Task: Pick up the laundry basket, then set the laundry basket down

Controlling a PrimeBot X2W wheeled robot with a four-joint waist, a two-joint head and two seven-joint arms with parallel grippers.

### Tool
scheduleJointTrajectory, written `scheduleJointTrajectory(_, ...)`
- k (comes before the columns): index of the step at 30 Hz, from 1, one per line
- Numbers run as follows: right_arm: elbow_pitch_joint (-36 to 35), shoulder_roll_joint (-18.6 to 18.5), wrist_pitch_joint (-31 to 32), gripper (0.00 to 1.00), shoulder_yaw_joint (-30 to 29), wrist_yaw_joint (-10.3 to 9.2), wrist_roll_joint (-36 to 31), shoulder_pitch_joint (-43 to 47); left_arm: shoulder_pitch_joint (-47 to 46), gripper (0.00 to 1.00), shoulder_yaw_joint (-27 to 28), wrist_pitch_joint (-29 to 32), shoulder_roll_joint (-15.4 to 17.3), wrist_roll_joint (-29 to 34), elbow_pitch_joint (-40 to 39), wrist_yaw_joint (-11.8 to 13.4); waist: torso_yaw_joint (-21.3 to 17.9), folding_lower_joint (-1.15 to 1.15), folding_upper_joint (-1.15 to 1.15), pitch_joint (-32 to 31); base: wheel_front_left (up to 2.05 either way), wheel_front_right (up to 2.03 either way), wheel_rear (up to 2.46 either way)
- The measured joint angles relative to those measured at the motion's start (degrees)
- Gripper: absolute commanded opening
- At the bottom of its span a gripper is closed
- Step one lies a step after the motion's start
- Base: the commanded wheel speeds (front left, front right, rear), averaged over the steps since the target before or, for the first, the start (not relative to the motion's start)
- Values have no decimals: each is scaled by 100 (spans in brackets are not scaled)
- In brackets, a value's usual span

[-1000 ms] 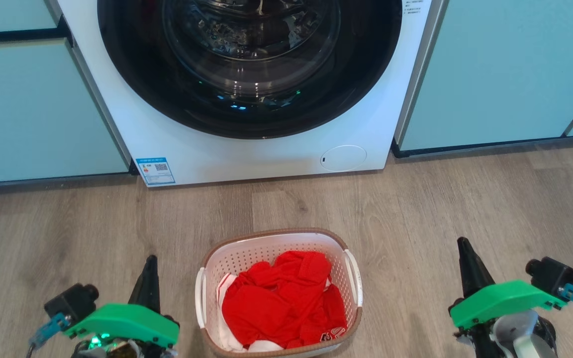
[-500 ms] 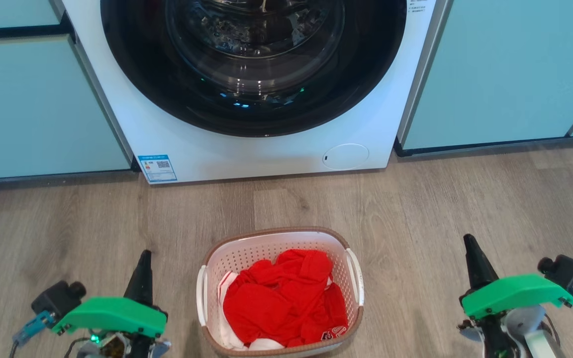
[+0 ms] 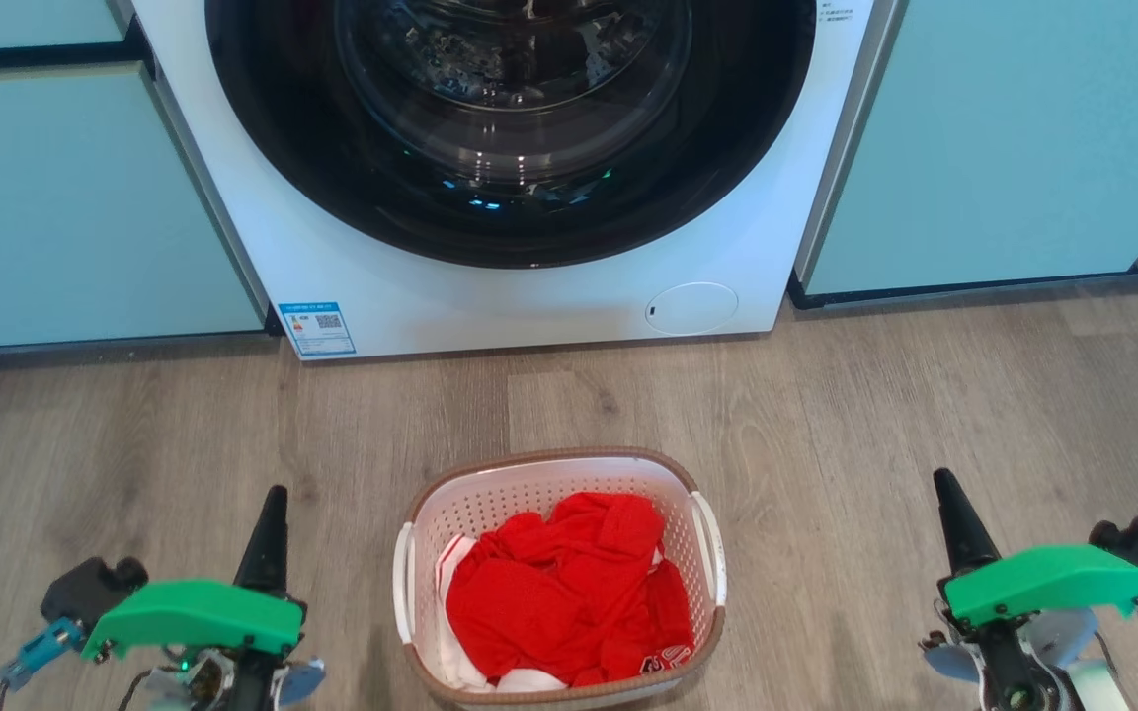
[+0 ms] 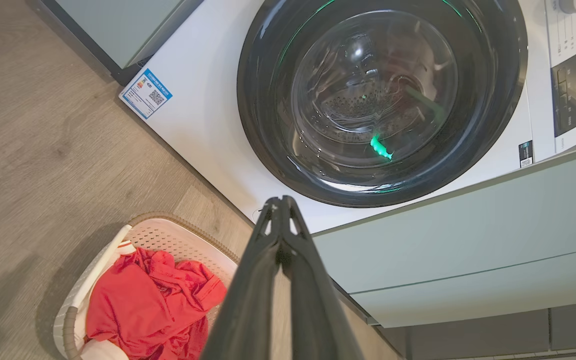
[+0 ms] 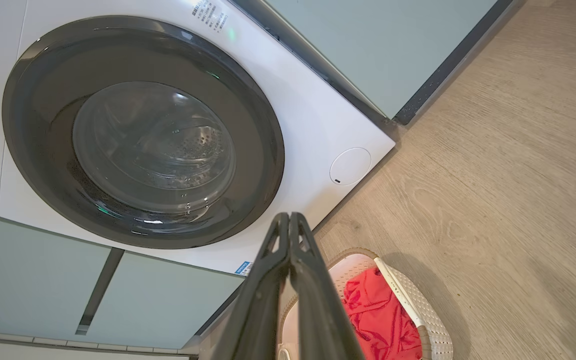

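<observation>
Over the last second the left gripper (image 3: 273,502) and right gripper (image 3: 948,492) have been moved outward. Fingers on both are pressed together, nothing held. The laundry basket (image 3: 490,506) is left on the floor (image 3: 826,395), between the finger pairs and apart from both. Judged: not grasped. Counted: one laundry basket, two handles (image 3: 710,548), one red clothes heap (image 3: 559,592), one washing machine (image 3: 529,296).
</observation>
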Motion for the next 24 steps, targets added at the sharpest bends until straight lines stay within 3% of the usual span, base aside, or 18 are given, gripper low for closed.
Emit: scheduleJointTrajectory(24, 86, 0, 403, 0, -334, 1, 1479, -112, -131, 0, 350, 402, -1, -1429, 82, -178, 75, 0, 0, 52, 0, 0, 0)
